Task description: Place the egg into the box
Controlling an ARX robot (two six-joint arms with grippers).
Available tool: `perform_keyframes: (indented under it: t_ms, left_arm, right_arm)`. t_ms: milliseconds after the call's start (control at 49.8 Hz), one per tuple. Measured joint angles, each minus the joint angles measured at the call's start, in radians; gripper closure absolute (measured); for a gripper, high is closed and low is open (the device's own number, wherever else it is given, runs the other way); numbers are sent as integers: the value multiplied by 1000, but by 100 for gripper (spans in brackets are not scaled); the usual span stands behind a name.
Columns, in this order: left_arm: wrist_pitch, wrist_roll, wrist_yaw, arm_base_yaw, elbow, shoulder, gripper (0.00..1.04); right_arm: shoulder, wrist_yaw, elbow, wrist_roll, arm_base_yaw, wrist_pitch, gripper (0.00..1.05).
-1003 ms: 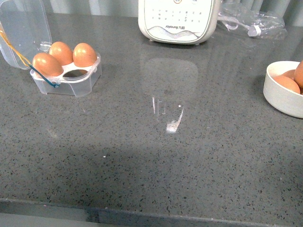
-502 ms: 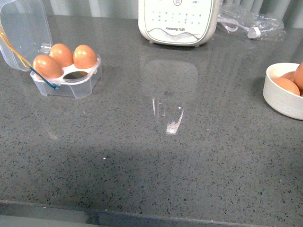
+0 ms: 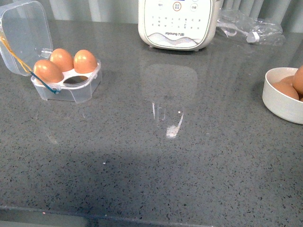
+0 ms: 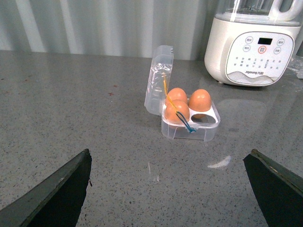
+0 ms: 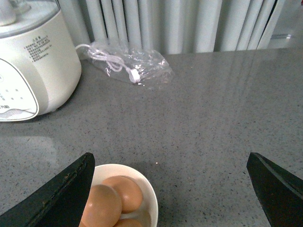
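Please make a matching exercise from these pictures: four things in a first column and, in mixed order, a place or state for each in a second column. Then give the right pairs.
Column one
1. box
2. bowl
3. white appliance
4. plastic bag

Column two
A. at the back in the middle, buttons on its front
B. lid open, three eggs inside, one cup empty
C. cream-white, at the right edge of the front view
D. clear and crumpled, at the back on the right

Pairs: 1-B, 2-C, 3-A, 4-D
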Motion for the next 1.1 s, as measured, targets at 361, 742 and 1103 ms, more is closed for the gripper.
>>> perform_keyframes:
  t_ms: [361,742,1103]
  left_arm:
    - [0,0,0,0,0,0,7]
    - [0,0,0,0,0,0,7]
    - [0,0,0,0,0,0,7]
  right_arm:
    - [277,-142,101,-35,52,-50,7]
    - [354,-196,111,-45,60,-24,7]
    - [363,-212,106,-45,60,-11,7]
